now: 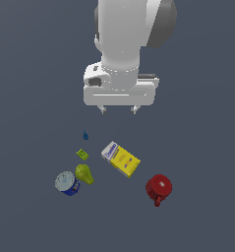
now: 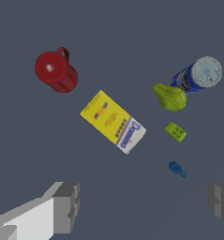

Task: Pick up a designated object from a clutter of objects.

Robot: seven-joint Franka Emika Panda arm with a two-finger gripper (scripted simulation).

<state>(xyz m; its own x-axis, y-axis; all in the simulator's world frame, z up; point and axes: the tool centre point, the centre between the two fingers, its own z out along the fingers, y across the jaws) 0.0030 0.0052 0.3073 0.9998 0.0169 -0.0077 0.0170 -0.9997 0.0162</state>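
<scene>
From the exterior view's left: the blue-white can (image 1: 67,183), the pear-like lump (image 1: 84,173), the green tile (image 1: 81,154), then the tiny blue piece (image 1: 85,135) at the tile's 12 o'clock. The gripper (image 1: 118,109) hangs well above, fingers (image 2: 65,207) spread wide, holding nothing. Risk, as I see it: that piece is so slim the fingers could close past it, or nudge the tile.

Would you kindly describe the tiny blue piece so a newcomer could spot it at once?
Start at the yellow-and-white box in the middle of the clutter. Toward the exterior view's left lies a small green tile, and just beyond it, nearer the arm, the tiny blue piece. It is dark blue, slim, drop-shaped and the smallest item there.
</scene>
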